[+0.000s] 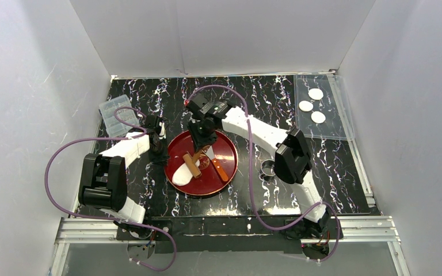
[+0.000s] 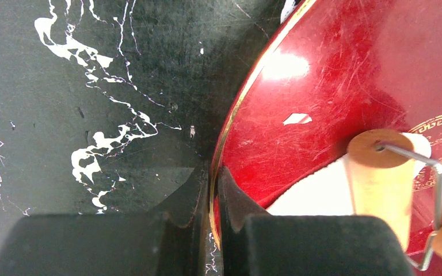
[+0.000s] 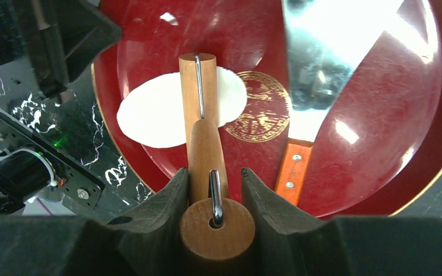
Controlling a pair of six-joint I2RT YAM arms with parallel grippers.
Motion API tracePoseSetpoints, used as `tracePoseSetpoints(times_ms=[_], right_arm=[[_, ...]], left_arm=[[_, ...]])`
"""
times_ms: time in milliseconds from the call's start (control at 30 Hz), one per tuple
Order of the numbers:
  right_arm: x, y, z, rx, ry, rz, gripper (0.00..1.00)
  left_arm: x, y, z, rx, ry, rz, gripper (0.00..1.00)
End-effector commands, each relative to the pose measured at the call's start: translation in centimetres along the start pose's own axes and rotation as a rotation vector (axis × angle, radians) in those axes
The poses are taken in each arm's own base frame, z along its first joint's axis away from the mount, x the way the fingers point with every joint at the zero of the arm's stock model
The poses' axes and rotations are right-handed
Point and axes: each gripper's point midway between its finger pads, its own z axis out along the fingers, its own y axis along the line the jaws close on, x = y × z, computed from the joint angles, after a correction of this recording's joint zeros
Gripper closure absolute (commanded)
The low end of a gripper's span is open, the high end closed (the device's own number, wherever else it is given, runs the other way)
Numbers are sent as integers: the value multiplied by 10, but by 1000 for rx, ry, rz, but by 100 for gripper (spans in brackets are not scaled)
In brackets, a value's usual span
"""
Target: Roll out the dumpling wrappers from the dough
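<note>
Black marble table (image 1: 265, 103): my work ground; all below sits on it.
Red plate (image 1: 228, 150): round, gold-rimmed, mid-table ahead of my two bases. It carries the dough, the roller and the scraper.
Clear sheet (image 1: 334, 123): far right corner, well apart from the plate; finished pieces lie here.
My left gripper (image 2: 212, 178): pinched tight on the plate's gold rim at its left edge, one finger outside over the table and one inside. I judge this a steadying hold.
My right gripper (image 3: 213, 178): closed round the roller's wooden handle, which fills the gap between my fingers.
Dough (image 3: 149, 112): a flattened white oblong with an uneven outline, on the left part of the plate near my left fingers.
Roller (image 3: 198, 92): the wooden barrel lies across the dough, joined to the handle by a wire yoke.
Scraper (image 3: 322, 57): metal blade, orange handle, lying on the plate just right of the roller. Nothing grips it.
Dumpling wrappers (image 1: 305, 106): three neat discs on the clear sheet, none touching another.
Metal ring (image 1: 269, 168): on the table right of the plate, beside my right arm, not in use.
Done, by my reckoning: three wrappers cut and set aside.
Left: this sheet looks mid-rolling. No discs are cut from it yet, so more rolling, then ring work and transfer.
</note>
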Motion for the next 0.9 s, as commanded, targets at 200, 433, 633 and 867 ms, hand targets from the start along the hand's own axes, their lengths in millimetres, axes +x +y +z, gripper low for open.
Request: tracePoseSetpoints(times_ms=[200,433,633,867], right_arm=[[54,-141,24,412,201,35,99],[-4,-83,-20,179,40,46,99],[-45,-20,-82,-95,-134,67,99],[-44,28,-78,-314,-131,134,99]], left_arm=[[-8,6,-9,-29,-47,5,100],[-7,6,-10,-31,-46,6,100],[-7,6,-9,-30,-46,6,100],[-7,6,-7,-33,-37,4,100]])
